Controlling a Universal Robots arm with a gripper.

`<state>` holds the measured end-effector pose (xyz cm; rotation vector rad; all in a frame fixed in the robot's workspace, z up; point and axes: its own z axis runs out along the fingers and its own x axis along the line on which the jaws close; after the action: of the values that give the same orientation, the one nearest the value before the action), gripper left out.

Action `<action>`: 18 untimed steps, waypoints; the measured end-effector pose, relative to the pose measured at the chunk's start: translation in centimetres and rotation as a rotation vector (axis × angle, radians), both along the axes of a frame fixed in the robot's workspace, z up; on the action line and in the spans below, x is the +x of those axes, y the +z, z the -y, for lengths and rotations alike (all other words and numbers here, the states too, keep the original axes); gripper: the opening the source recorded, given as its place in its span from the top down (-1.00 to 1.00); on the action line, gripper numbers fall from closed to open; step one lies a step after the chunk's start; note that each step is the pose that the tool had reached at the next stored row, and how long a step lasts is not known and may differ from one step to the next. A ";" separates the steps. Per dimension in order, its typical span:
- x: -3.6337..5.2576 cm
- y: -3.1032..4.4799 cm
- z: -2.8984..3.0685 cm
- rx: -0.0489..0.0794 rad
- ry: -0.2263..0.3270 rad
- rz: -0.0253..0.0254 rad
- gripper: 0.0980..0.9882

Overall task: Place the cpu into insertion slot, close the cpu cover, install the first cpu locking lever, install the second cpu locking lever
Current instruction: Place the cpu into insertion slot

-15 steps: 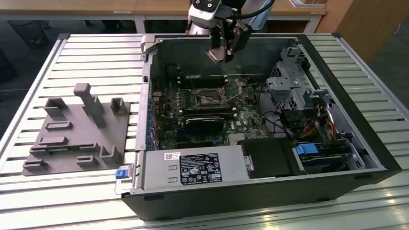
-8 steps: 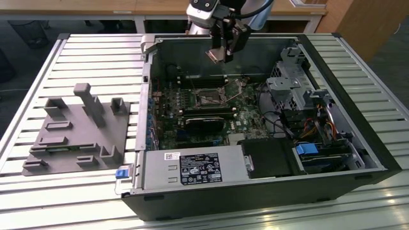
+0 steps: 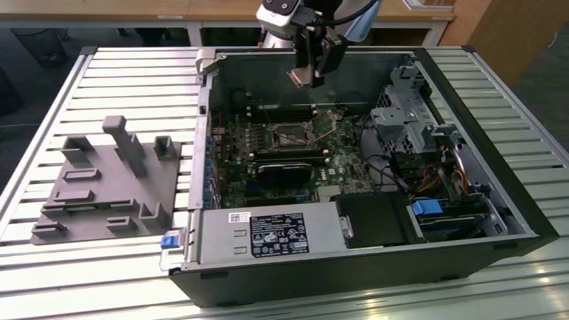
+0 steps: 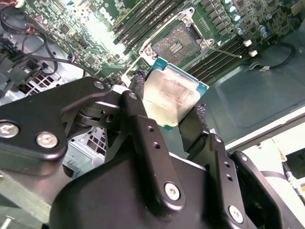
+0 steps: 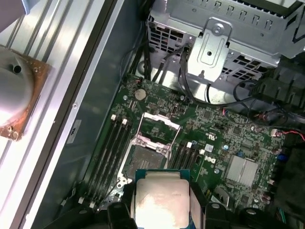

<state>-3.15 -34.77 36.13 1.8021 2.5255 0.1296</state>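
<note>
Hand (image 4: 169, 99) clenched on cpu (image 4: 178, 90), gripped by opposite edges, hanging high above bare insertion slot (image 4: 178, 44) inside computer case (image 3: 356, 275), well apart. Judged light, stiff, thin, slippery metal top; likely fragile underneath. Edge hold best, faces untouched.

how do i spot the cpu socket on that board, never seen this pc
Look inside the open black computer case, at the green circuit board. Midway across it, between two banks of long black memory slots, sits the small dark-framed square socket. It alone is square, with a paler pin field at its centre.
</note>
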 end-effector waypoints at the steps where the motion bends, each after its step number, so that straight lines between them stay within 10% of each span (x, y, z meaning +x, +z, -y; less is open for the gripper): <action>1: 0.00 0.00 0.00 0.000 -0.007 0.0000 0.00; 18: 0.00 -0.08 0.00 -0.001 -0.157 0.0000 0.00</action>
<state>-3.15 -34.77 36.04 1.9896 2.3717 0.1232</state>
